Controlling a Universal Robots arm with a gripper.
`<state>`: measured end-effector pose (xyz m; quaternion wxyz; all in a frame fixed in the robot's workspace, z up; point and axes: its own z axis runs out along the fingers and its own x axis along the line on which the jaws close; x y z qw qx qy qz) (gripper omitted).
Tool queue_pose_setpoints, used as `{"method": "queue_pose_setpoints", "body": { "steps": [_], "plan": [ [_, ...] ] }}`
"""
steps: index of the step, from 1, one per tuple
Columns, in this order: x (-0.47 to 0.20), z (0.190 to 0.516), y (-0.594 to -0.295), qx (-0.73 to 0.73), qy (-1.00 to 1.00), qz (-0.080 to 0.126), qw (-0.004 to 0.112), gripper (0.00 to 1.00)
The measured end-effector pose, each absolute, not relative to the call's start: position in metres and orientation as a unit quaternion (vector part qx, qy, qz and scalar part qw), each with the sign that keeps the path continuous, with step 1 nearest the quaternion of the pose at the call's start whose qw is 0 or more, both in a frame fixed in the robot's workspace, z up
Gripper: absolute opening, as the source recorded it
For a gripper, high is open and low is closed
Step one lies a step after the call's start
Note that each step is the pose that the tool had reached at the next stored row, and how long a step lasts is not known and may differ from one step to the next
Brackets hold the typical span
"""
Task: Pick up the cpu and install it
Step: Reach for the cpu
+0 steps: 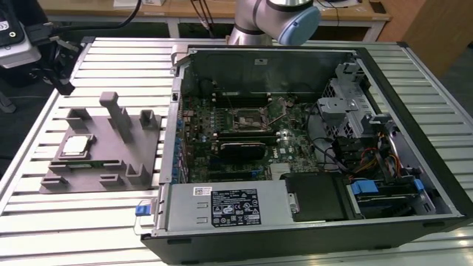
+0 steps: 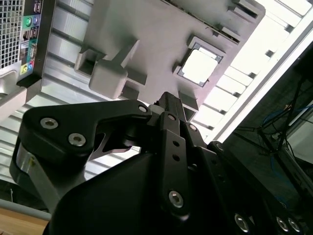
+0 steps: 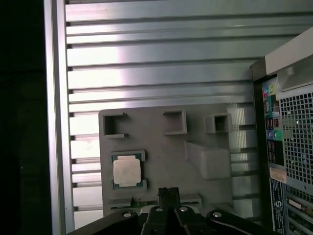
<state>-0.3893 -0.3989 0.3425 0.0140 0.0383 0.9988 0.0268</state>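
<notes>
**Hovering over the grey holder**

We see the cpu [image 1: 76, 146], a flat square with a matte silver top and a thin dark green rim. It lies in a square recess of the grey moulded holder [image 1: 88, 178] on the ribbed aluminium bench [image 1: 111, 61], just beside the open computer case [image 1: 436, 183]. In both wrist views the gripper [image 3: 168, 194] [image 2: 168, 100] hangs near the holder's edge, jaws together on nothing (its black bolted links hide part of the holder). The case's white-and-black label [image 1: 236, 208] bears print we cannot make out. The arm [image 1: 277, 16] is cut off by the frame.
</notes>
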Motion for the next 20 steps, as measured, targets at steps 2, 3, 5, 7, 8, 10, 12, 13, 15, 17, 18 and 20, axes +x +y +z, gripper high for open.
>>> {"method": "queue_pose_setpoints", "body": {
  "steps": [2, 3, 5, 7, 8, 10, 12, 13, 15, 17, 18, 20],
  "plan": [
    [-0.390, 0.340, -0.399, 0.038, 0.999, 0.028, 0.014, 0.11],
    [-0.391, 0.338, -0.399, 0.038, 0.999, 0.029, 0.014, 0.11],
    [-0.392, 0.335, -0.399, 0.038, 0.999, 0.031, 0.014, 0.11],
    [-0.392, 0.332, -0.399, 0.038, 0.999, 0.034, 0.014, 0.11],
    [-0.393, 0.331, -0.399, 0.038, 0.999, 0.036, 0.014, 0.11],
    [-0.393, 0.328, -0.399, 0.038, 0.998, 0.038, 0.014, 0.11],
    [-0.394, 0.325, -0.399, 0.038, 0.998, 0.040, 0.013, 0.11],
    [-0.394, 0.324, -0.399, 0.038, 0.998, 0.041, 0.013, 0.11],
    [-0.395, 0.321, -0.399, 0.038, 0.998, 0.041, 0.013, 0.11],
    [-0.396, 0.319, -0.399, 0.038, 0.998, 0.041, 0.013, 0.11],
    [-0.397, 0.318, -0.399, 0.038, 0.998, 0.041, 0.013, 0.11],
    [-0.397, 0.316, -0.399, 0.038, 0.998, 0.041, 0.013, 0.11]
  ]
}}
